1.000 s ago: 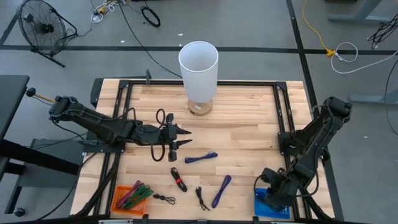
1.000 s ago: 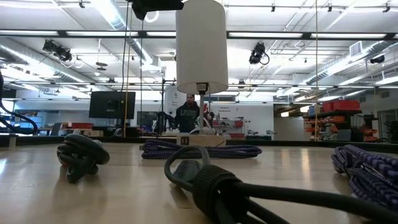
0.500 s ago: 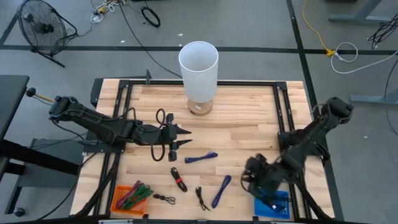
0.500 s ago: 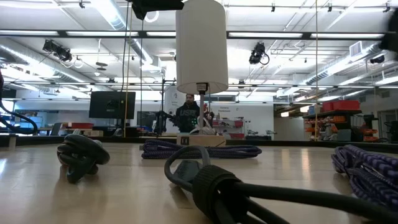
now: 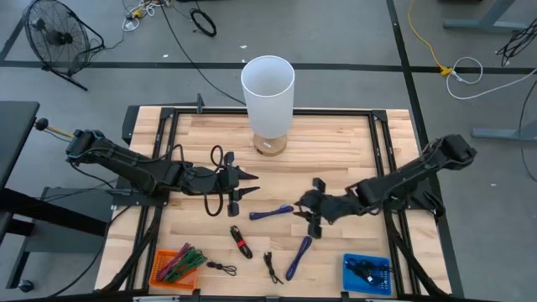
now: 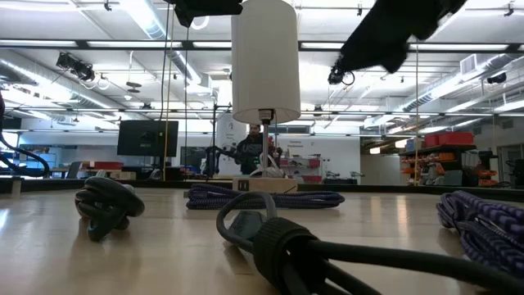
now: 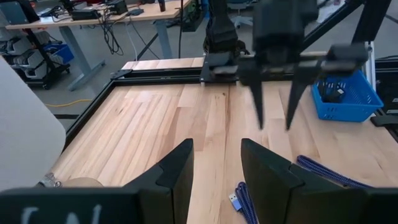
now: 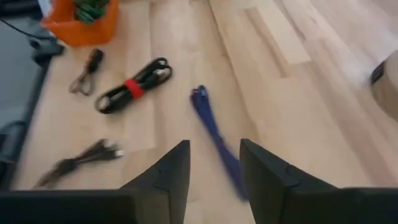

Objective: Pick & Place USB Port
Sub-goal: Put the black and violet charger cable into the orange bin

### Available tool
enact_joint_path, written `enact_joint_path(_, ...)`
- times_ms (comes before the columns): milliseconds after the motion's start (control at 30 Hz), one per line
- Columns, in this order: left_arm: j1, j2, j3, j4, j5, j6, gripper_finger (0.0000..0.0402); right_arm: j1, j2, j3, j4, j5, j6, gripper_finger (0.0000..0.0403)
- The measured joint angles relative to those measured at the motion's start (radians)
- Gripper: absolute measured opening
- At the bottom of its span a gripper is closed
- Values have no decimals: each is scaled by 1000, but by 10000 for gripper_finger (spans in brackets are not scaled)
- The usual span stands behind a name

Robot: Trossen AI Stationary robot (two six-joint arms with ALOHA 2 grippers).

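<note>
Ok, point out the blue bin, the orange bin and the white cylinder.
blue bin [image 5: 379, 282], high view, its bare floor.
orange bin [image 5: 161, 278], high view, its left rim.
white cylinder [image 5: 268, 74], high view, its open top.

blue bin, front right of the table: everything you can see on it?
The blue bin is a small, shallow basket that looks like plastic, with slotted or mesh walls, seen in the left wrist view too. It sits flat at the table's front right corner, beside the right arm's frame rail. Inside lies a dark bundled cable. Nothing grips it: the right hand is out over the table's middle, apart from it.
</note>
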Motion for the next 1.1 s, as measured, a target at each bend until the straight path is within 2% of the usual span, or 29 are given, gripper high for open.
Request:
enact_joint_path(167, 0, 0, 0, 1, 0, 0, 140, -53, 104, 0, 109, -39, -120, 155)
enact_joint_path(333, 0, 0, 0, 1, 0, 0, 140, -83, 194, 0, 247, -142, -237, 179)
enact_joint_path(433, 0, 0, 0, 1, 0, 0, 140, -106, 233, 0, 265, -156, -269, 197)
enact_joint_path(700, 0, 0, 0, 0, 0, 0, 140, -166, 294, 0, 272, -151, -280, 230)
enact_joint_path(1100, 0, 0, 0, 0, 0, -1, 140, -202, 376, 0, 272, -189, -254, 233)
